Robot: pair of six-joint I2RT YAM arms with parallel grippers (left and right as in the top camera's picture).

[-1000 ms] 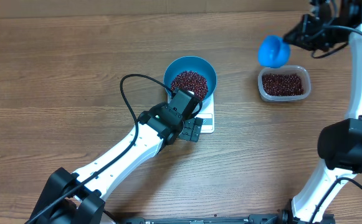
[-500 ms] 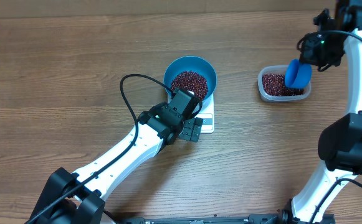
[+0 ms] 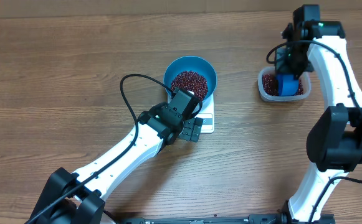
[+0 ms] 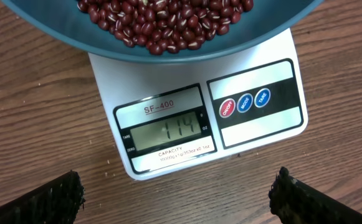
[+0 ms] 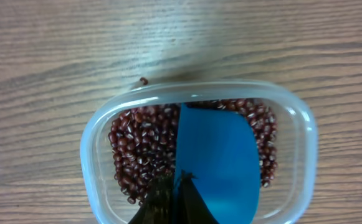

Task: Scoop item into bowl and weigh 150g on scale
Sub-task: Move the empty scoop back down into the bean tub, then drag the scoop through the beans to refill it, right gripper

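Observation:
The blue bowl [image 3: 190, 67] stands on the white scale [image 3: 207, 117] and holds a heap of red-brown beans [image 3: 189, 81]. In the left wrist view the scale [image 4: 255, 134] shows 114 on its display, under the bowl [image 4: 93, 46] and its beans [image 4: 162, 22]. My left gripper [image 3: 192, 129] [image 4: 176, 190] hangs open just in front of the scale, holding nothing. My right gripper [image 3: 289, 70] [image 5: 181, 183] is shut on the handle of a blue scoop [image 3: 286, 84] [image 5: 221, 155], which dips into the beans [image 5: 140, 146] in the clear tub [image 3: 261, 88] [image 5: 93, 140].
One stray bean [image 5: 143, 81] lies on the wooden table just beyond the tub's far rim. The left arm's black cable [image 3: 126, 93] loops over the table left of the bowl. The right arm reaches in from the bottom edge, at the right.
The right arm has carried the blue scoop from above and left of the tub down into the tub's beans. The left arm, bowl and scale have not moved.

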